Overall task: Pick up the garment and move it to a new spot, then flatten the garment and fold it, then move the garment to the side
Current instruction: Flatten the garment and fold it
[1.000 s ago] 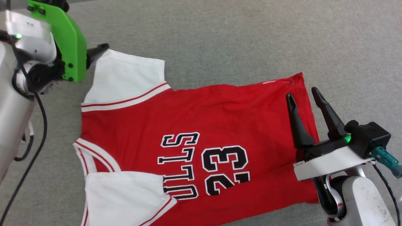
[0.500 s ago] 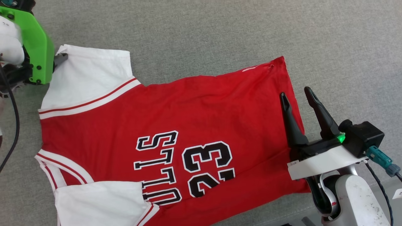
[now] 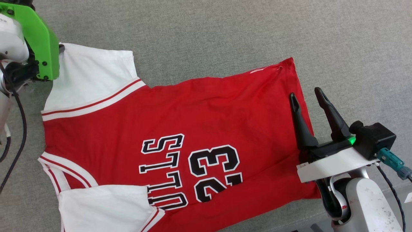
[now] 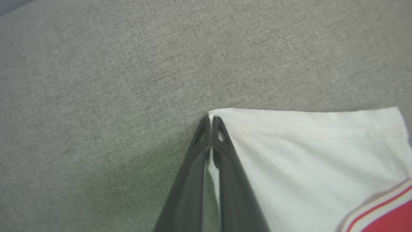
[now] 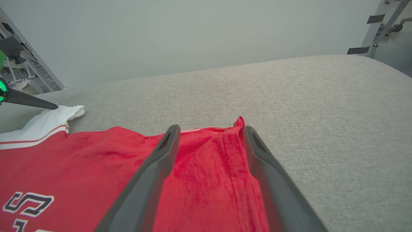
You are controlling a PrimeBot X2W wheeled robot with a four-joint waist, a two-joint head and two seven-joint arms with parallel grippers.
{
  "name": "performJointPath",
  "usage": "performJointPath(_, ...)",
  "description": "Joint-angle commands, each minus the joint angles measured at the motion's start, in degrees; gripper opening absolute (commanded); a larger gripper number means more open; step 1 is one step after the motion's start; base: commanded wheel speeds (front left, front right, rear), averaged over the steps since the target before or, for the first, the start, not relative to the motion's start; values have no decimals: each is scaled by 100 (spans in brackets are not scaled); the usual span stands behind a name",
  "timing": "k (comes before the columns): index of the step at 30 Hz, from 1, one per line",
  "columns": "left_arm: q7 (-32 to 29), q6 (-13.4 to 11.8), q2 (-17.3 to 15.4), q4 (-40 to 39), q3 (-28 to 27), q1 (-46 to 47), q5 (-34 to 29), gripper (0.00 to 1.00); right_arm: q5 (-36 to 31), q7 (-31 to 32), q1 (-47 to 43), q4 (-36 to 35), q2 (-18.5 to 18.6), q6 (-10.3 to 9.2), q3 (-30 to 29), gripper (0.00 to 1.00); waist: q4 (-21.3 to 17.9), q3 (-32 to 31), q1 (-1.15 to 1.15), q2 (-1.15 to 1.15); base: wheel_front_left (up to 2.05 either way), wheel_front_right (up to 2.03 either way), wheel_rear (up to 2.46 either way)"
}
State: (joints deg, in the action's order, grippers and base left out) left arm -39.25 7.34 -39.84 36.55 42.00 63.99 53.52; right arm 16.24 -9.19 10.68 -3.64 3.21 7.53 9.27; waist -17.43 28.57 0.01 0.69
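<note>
Jersey (image 3: 199,122) lies spread mid-frame on grey cloth surface (image 3: 225,32). Flattening step, I'd say. L fingers (image 4: 225,161) clenched on white sleeve (image 4: 305,154) corner, upper left. R fingers (image 5: 151,174) released, straddling red hem (image 5: 236,180). Next: you pinch hem w/ R, then pull taut.

Head view: garment (image 3: 193,109) was cut off at 6-7 o'clock, its near sleeve (image 3: 103,206) and side edge partly out of frame. Lettering (image 3: 164,172) first letter was hidden under that sleeve. Left end effector (image 3: 60,48) was mostly hidden behind green bracket (image 3: 43,38), 10 o'clock.
</note>
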Motion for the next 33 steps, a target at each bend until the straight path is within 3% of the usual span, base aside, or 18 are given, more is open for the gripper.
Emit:
performJointPath(1,91,14,51,38,17,-159,113,0,-39,29,83,-4,16,-4,-31,100,89,-123,-1,-69,0,0,0)
performJointPath(10,1154,14,51,-521,-35,-333,168,0,7,619,79,-140,480,-4,-218,100,551,-686,-1,-69,0,0,0)
performJointPath(16,1413,0,-4,-1266,48,-596,122,0,255,2073,254,-110,1151,-4,-221,100,900,-983,-1,-69,0,0,0)
performJointPath(22,1504,-239,-248,-2291,112,-1123,84,0,556,3600,795,87,1665,-4,-208,100,1177,-1081,-1,-69,0,0,0)
performJointPath(27,1714,-535,-423,-3106,53,-1534,77,0,708,4580,1363,593,1863,-4,-360,100,1414,-1014,-1,-69,0,0,0)
performJointPath(33,1969,-711,-484,-3707,-6,-1743,9,0,517,5264,1860,1314,1899,-4,-418,100,1641,-881,-1,-69,0,0,0)
